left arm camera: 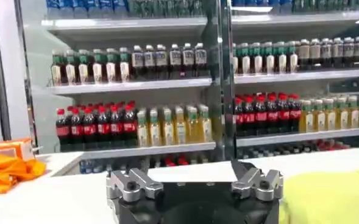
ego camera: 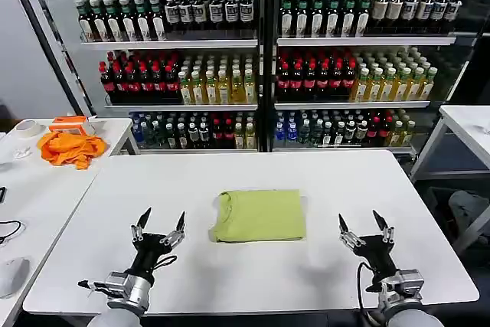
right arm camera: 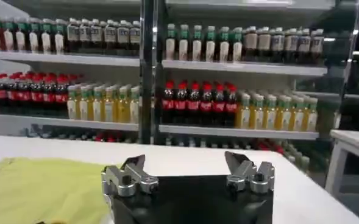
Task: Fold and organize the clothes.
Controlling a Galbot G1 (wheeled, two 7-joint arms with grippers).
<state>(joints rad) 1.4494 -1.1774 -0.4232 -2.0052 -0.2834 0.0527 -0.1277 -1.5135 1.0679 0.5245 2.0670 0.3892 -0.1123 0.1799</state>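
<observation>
The bottle labels on the shelves (ego camera: 260, 44) at twelve o'clock are too small to read. In the left wrist view the yellow-green T-shirt (left arm camera: 328, 195) is cut off by the picture's edge, as is the orange cloth (left arm camera: 5, 170); in the right wrist view the T-shirt runs off the edge too. The arms behind the left gripper (ego camera: 161, 223) at seven o'clock and the right gripper (ego camera: 361, 223) at five o'clock are cut off by the head view's lower edge.
</observation>
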